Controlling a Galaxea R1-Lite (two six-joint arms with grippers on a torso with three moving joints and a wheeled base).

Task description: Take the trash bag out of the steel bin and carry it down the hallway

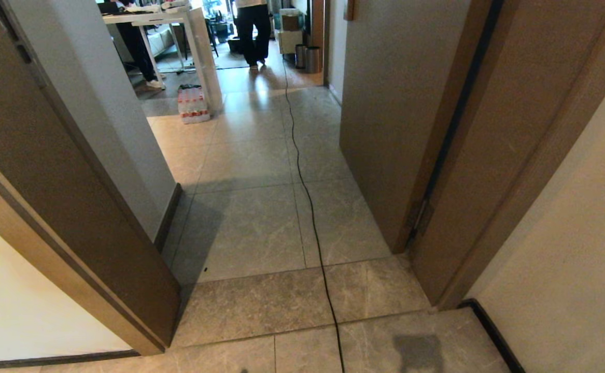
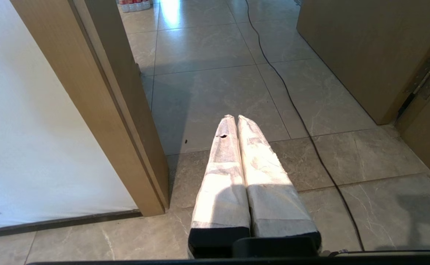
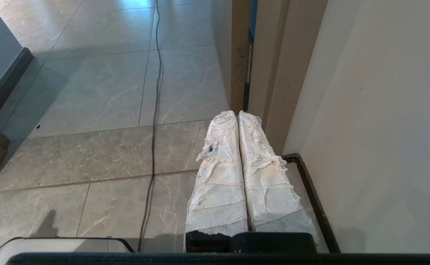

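With both the left hand (image 2: 235, 117) and right hand (image 3: 236, 112) pressed closed and empty, two steel bins (image 1: 307, 58) stood far up the hallway (image 1: 261, 228) at upper centre, no trash bag in sight, and the black cable (image 1: 310, 207) along the floor risked snagging the wheels.

The left end effector (image 2: 234, 117) has two long, tapering fingers (image 2: 222, 176) wrapped in whitish, fabric-like tape, with a small dark hole near one tip; they rise from a black base block. The right end effector (image 3: 236, 113) looks alike, its pale wrapping more frayed and wrinkled, one finger (image 3: 218, 176) torn with a dark hole. A pale grey rounded body panel (image 3: 63, 244) edged in black shows beside it.
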